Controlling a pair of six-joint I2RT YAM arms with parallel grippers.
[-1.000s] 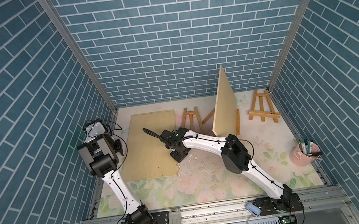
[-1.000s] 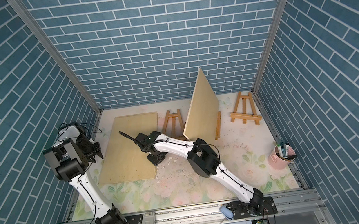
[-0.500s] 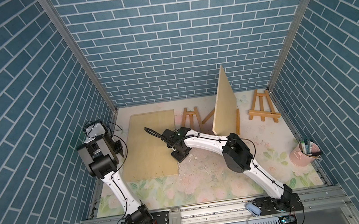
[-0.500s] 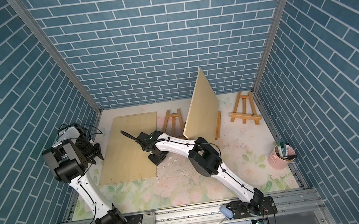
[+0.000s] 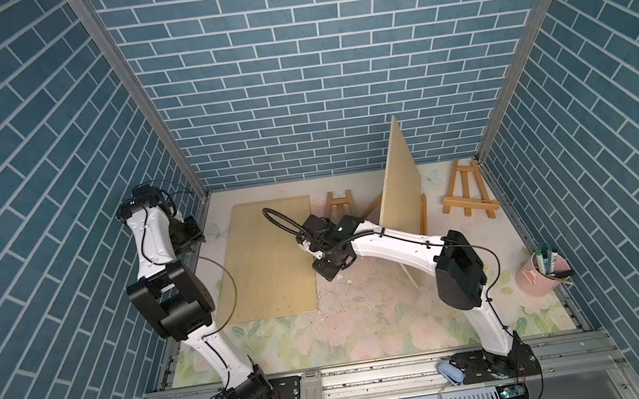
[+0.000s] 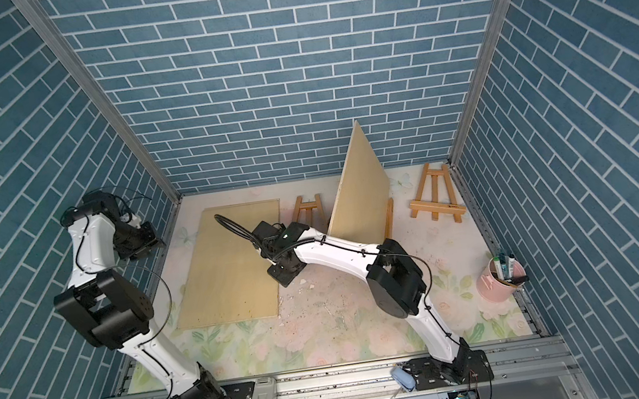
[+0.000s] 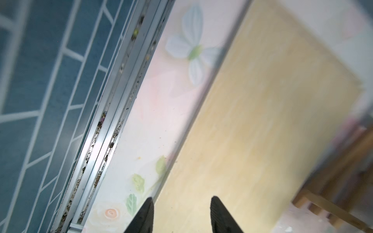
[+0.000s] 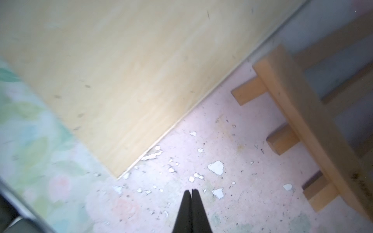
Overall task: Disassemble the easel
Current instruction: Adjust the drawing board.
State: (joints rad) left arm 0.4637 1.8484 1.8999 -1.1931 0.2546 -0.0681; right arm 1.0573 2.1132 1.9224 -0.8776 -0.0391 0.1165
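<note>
A pale wooden board [image 5: 399, 181] stands upright on an easel whose orange leg [image 5: 422, 214] shows beside it at the back of the table. A second board [image 5: 271, 257] lies flat left of centre. A small wooden easel [image 5: 338, 203] lies to the right of it, seen close in the right wrist view as an easel [image 8: 302, 121]. My right gripper [image 8: 191, 190] is shut and empty, low over the mat by the flat board's right edge [image 8: 121, 70]. My left gripper [image 7: 181, 199] is open and empty, above the flat board's left edge [image 7: 262, 121] near the left wall.
Another small easel [image 5: 468, 193] lies at the back right. A pink cup of markers [image 5: 541, 276] stands by the right wall. White flakes [image 8: 216, 167] litter the floral mat. A metal rail [image 7: 113, 121] runs along the left wall.
My right arm has shifted slightly to the right, off the flat board's edge. The left gripper's jaws have spread a little wider.
</note>
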